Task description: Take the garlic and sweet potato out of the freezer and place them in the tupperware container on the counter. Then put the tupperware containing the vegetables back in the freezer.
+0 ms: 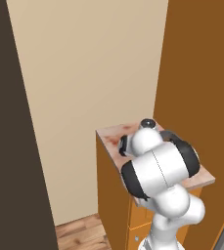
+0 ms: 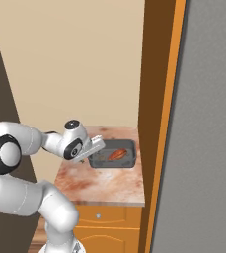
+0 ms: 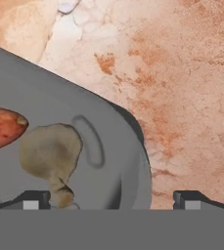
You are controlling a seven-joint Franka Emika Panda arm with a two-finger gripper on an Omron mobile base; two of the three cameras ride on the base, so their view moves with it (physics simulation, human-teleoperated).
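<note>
The tupperware container [image 2: 128, 147] sits at the back right of the counter [image 2: 104, 185], and in the hand view its dark grey wall [image 3: 123, 161] fills the lower left. Inside it lie the orange-red sweet potato [image 2: 117, 155] [image 3: 1, 128] and the pale beige garlic [image 3: 50, 154]. My gripper [image 2: 95, 152] [image 3: 111, 201] hovers open over the tub's left end, straddling its rim. One fingertip [image 3: 33, 200] is above the tub floor beside the garlic; the other [image 3: 189, 200] is over bare counter. Nothing is between the fingers. The freezer door [image 2: 208, 128] stands on the right.
A tall orange wooden panel [image 2: 156, 99] separates the counter from the freezer door. A beige wall [image 2: 80, 64] backs the counter and a dark panel [image 1: 11, 146] stands at the left. Orange cabinets with a round knob [image 2: 98, 216] sit below. My arm hides the tub in the left base view.
</note>
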